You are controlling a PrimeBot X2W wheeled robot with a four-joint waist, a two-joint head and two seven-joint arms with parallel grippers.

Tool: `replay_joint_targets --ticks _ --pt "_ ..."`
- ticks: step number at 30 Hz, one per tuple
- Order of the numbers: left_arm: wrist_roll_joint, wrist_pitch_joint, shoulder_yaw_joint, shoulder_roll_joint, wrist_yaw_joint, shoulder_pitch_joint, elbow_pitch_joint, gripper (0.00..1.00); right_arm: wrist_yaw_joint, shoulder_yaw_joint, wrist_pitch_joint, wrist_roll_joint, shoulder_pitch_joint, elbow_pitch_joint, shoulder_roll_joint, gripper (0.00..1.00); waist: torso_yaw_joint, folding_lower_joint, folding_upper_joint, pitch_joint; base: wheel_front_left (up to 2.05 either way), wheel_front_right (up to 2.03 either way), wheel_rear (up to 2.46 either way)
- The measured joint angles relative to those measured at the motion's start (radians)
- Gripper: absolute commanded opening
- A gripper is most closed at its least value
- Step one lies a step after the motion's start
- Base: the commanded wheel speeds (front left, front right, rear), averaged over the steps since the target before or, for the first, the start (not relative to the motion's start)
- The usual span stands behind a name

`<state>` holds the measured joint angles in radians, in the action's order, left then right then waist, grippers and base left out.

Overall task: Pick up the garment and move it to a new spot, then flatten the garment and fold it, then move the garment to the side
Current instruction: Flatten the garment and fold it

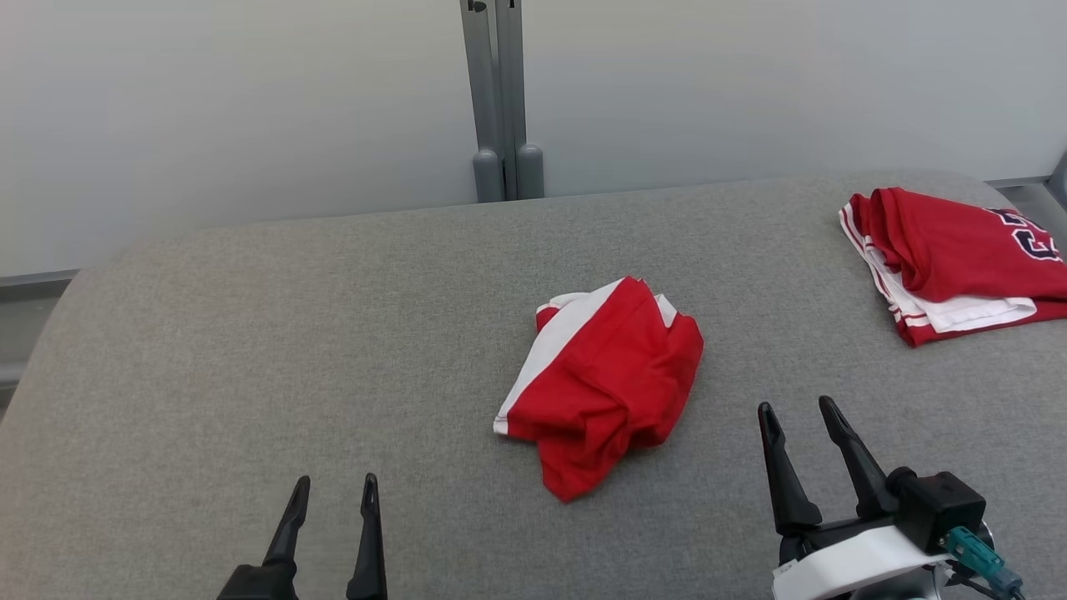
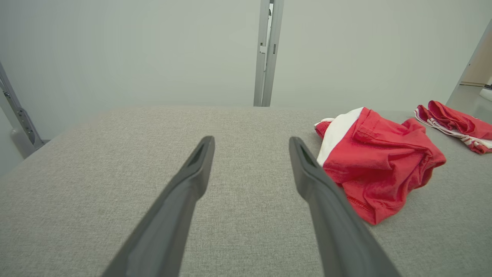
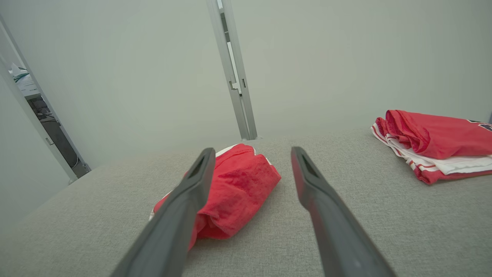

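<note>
A crumpled red garment (image 1: 608, 379) with a white band lies in a heap at the middle of the grey padded table (image 1: 250, 350). In the left wrist view the garment (image 2: 378, 161) sits to the right of the fingers, and in the right wrist view the garment (image 3: 234, 188) lies ahead, partly behind the left finger. My left gripper (image 1: 333, 492) hovers open near the table's front, to the left of the heap. Near the front right, my right gripper (image 1: 800, 412) is open and empty, just short of the garment.
A second red and white garment (image 1: 950, 262) with dark lettering lies folded at the table's far right, also seen as the folded garment (image 3: 434, 144). A grey upright post (image 1: 500, 100) stands behind the table against a pale wall.
</note>
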<state>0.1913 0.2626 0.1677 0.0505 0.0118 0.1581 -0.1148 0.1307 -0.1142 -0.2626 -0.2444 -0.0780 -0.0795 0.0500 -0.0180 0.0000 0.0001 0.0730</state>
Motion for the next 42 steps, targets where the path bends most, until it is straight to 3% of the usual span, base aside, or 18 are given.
replay_joint_targets --ticks 11,28,35,36,37,38,42 --pt "-0.021 0.0 0.088 0.0 -0.057 -0.142 -0.066 1.0 0.0 -0.005 0.0 0.012 0.01 0.008 0.0 1.0 -0.001 0.0 0.0 -0.053 0.0 0.0 0.0" --pt "0.029 0.001 0.248 -0.002 -0.116 -0.563 -0.45 1.0 0.0 0.022 0.0 0.035 0.167 0.091 0.004 1.0 -0.057 0.0 0.0 -0.29 0.0 0.0 0.0" --pt "0.131 -0.007 0.32 -0.002 -0.135 -0.648 -0.633 1.0 0.0 0.019 0.0 0.023 0.189 0.101 0.003 1.0 -0.1 0.0 0.0 -0.366 0.0 0.0 0.0" --pt "0.151 -0.013 0.338 -0.002 -0.136 -0.657 -0.648 0.89 0.0 0.022 0.0 0.022 0.19 0.101 0.003 1.0 -0.106 0.0 0.0 -0.374 0.0 0.0 0.0" --pt "0.17 -0.01 0.353 -0.002 -0.136 -0.668 -0.656 0.12 0.0 0.025 0.0 0.021 0.191 0.102 0.003 1.0 -0.11 0.0 0.0 -0.381 0.0 0.0 0.0" --pt "0.182 -0.007 0.365 -0.001 -0.137 -0.68 -0.659 0.0 0.0 0.026 0.0 0.021 0.191 0.103 0.003 1.0 -0.113 0.0 0.0 -0.388 0.0 0.0 0.0" --pt "0.276 -0.005 0.424 -0.002 -0.14 -0.688 -0.629 0.0 0.0 0.033 0.0 0.02 0.191 0.103 0.003 1.0 -0.113 0.0 0.0 -0.396 0.0 0.0 0.0"
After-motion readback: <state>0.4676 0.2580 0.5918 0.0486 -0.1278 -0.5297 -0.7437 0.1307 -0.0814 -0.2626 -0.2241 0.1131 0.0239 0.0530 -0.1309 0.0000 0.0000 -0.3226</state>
